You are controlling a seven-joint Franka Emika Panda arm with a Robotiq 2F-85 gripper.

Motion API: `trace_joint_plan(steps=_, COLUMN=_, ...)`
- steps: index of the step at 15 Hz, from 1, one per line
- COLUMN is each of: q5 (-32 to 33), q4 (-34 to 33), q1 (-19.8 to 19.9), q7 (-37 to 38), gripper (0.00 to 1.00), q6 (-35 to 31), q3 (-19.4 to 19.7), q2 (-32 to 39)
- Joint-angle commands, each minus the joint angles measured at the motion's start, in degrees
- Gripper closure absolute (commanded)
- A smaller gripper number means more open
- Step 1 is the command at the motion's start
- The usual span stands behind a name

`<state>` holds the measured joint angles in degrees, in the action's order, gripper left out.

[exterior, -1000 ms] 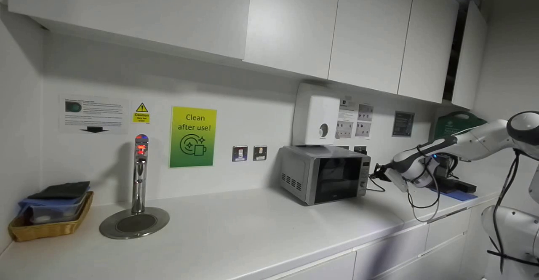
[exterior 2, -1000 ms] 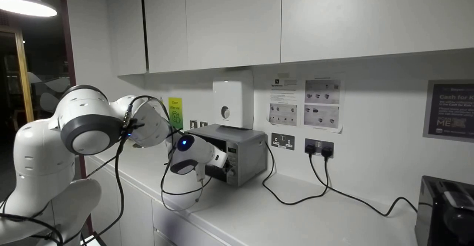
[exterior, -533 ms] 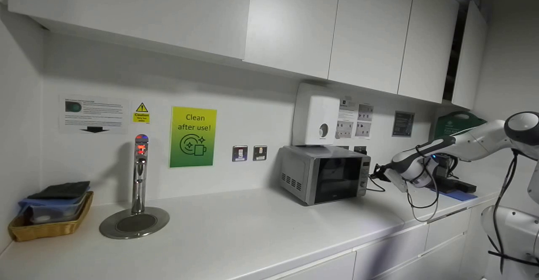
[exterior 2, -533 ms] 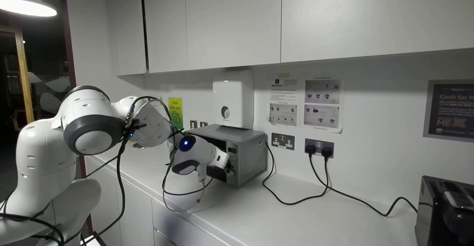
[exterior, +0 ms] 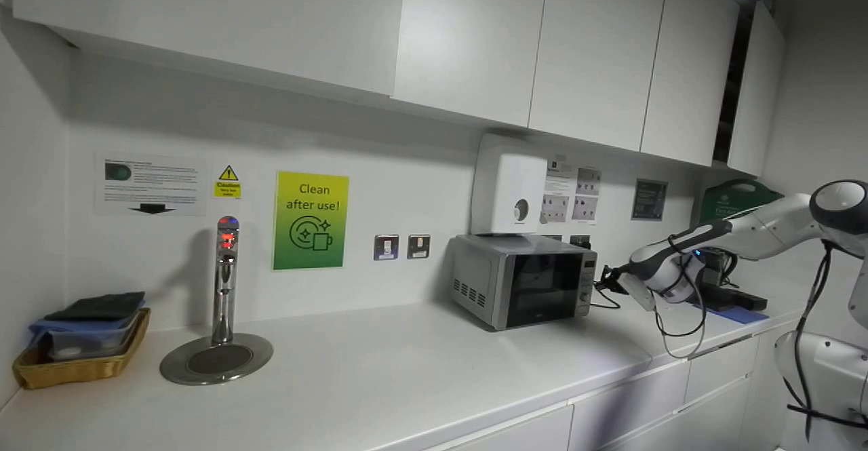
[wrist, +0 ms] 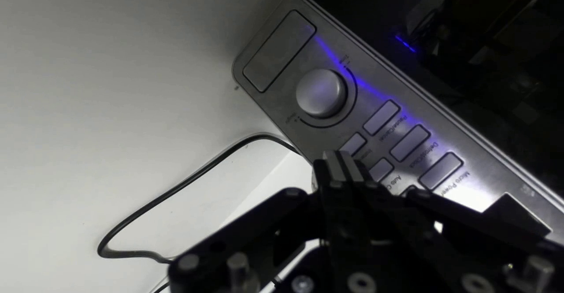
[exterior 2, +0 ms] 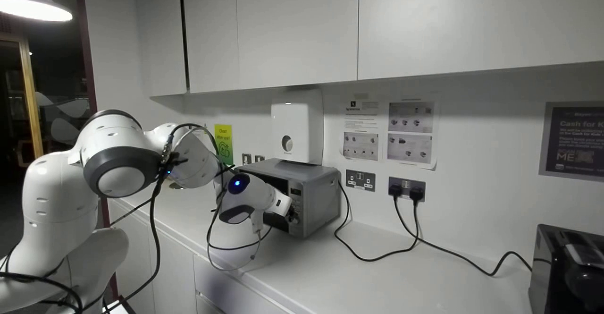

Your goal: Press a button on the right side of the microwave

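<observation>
The silver-grey microwave (exterior: 483,278) stands on the counter, its dark door closed, and also shows in an exterior view (exterior 2: 322,205). In the wrist view its control panel (wrist: 282,116) lies slanted, with a round knob (wrist: 320,92), a Pause/Cancel button (wrist: 381,117), a Defrost/Clock button (wrist: 410,143), a Micro Power button (wrist: 440,171) and smaller buttons. My gripper (wrist: 339,154) is shut and empty. Its fingertips overlap the edge of a small button (wrist: 354,143) beside the panel's outer edge; I cannot tell whether they touch. In an exterior view the gripper (exterior: 601,283) is right beside the panel.
A white wall dispenser (exterior: 508,186) hangs just above the microwave. A black cable (exterior 2: 347,238) runs on the counter (exterior 2: 377,285) beside it. A black machine (exterior 2: 566,267) stands further along. A tap (exterior: 225,288) and a basket (exterior: 81,369) stand at the far end.
The arm has shifted slightly, and the wrist has moved a little toward the microwave's panel, mostly in the earlier half second. The microwave has not moved.
</observation>
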<state>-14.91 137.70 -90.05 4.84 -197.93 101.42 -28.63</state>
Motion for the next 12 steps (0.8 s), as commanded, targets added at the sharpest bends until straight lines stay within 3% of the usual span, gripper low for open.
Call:
trace_joint_plan(steps=1, q5=0.47, q4=-1.82, q1=-2.25, q7=0.64, gripper=1.0, q6=0.16, q3=1.83, q2=-0.26)
trace_joint_plan(steps=12, q5=0.29, q4=-3.04, q1=-4.55, q7=0.53, gripper=1.0, q6=0.14, q3=3.56, q2=-0.32)
